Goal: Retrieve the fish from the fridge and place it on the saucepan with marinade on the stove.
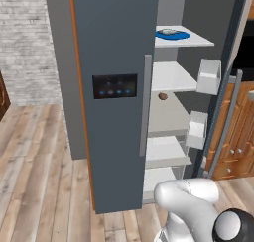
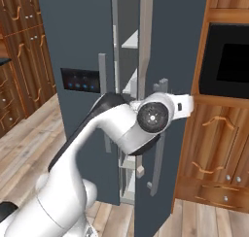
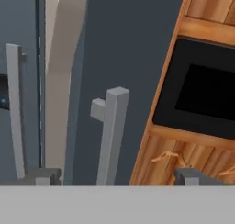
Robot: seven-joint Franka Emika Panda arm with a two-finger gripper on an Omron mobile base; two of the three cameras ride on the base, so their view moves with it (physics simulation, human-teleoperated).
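Note:
The fridge (image 1: pixel 114 47) stands with its left door closed and its right door swung open onto white shelves. On the top shelf, a small grey fish (image 1: pixel 170 32) lies on a blue plate (image 1: pixel 181 36). In the hand view my gripper (image 3: pixel 114 178) is open, its fingertips (image 3: pixel 43 176) spread wide. The right door's grey handle (image 3: pixel 111 136) rises between them, a little ahead, with nothing gripped. From the right base, my arm's wrist (image 2: pixel 153 117) sits just in front of that handle (image 2: pixel 155 173) and hides the fingers.
White bins (image 1: pixel 208 76) hang on the inside of the open door. A small brown item (image 1: pixel 162 95) lies on a middle shelf. Wooden cabinets with a black built-in oven (image 2: pixel 226 61) stand right of the fridge. A brick wall (image 1: pixel 25 37) is at the left.

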